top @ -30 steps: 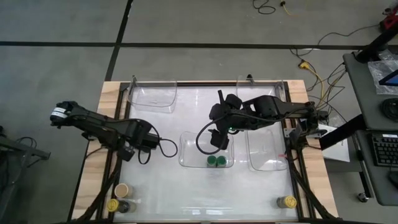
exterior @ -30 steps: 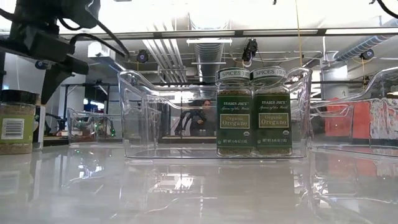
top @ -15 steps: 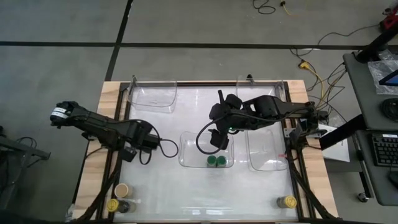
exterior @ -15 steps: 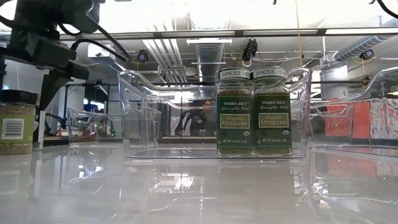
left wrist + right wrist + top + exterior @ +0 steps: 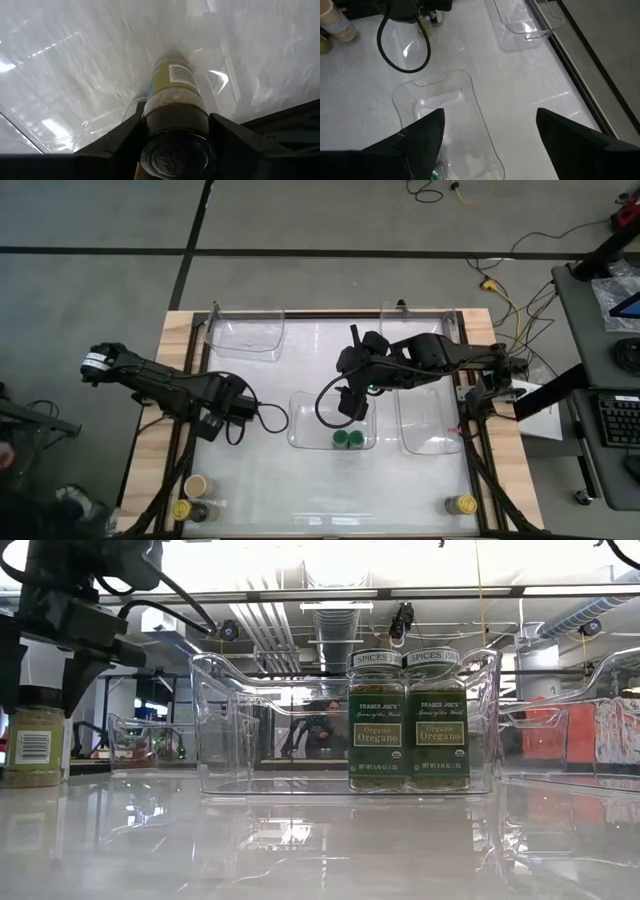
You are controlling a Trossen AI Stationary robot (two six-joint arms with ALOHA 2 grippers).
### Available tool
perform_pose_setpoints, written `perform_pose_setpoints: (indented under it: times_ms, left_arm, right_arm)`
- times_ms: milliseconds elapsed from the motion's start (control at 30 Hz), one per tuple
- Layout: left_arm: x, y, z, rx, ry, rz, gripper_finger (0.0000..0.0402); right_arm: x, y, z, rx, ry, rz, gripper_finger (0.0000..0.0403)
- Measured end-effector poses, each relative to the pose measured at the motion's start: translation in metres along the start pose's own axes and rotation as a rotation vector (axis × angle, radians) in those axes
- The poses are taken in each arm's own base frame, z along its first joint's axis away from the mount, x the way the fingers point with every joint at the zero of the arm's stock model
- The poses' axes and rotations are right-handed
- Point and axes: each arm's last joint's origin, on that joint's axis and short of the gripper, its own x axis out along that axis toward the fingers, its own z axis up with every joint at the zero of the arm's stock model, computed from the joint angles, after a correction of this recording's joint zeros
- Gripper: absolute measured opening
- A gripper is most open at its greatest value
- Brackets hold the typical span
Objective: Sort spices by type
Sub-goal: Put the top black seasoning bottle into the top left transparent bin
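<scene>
Left wrist view: left gripper (image 5: 175, 131) now closes around a black-lidded jar (image 5: 175, 107), nearer than before; right gripper (image 5: 487, 130) stays spread, unmoved.

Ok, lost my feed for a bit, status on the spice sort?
Left hand clamped on black-lid jar, left of middle tray. Right hand open, empty, over that tray. Two green jars in it.
</scene>
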Motion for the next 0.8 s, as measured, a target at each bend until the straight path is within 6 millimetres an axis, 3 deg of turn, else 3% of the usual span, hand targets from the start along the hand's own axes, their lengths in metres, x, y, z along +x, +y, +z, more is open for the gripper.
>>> perform_pose_setpoints:
  times_ms: [167, 300, 567, 800]
  left_arm:
    - [-0.001, 0.000, 0.000, -0.044, -0.004, 0.002, 0.0195]
    - [-0.017, 0.003, 0.006, -0.109, -0.065, 0.014, 0.0195]
    - [-0.075, 0.010, 0.017, -0.239, -0.281, 0.036, 0.0195]
    - [-0.124, 0.013, 0.007, -0.361, -0.432, 0.105, 0.0194]
  right_arm:
    - [0.000, 0.000, 0.000, -0.003, 0.000, 0.000, 0.0302]
    - [0.000, 0.000, 0.000, -0.028, 0.000, 0.000, 0.0308]
    - [0.003, -0.006, 0.005, -0.069, -0.020, -0.006, 0.0304]
    - [0.003, -0.005, 0.006, -0.081, -0.035, -0.001, 0.0289]
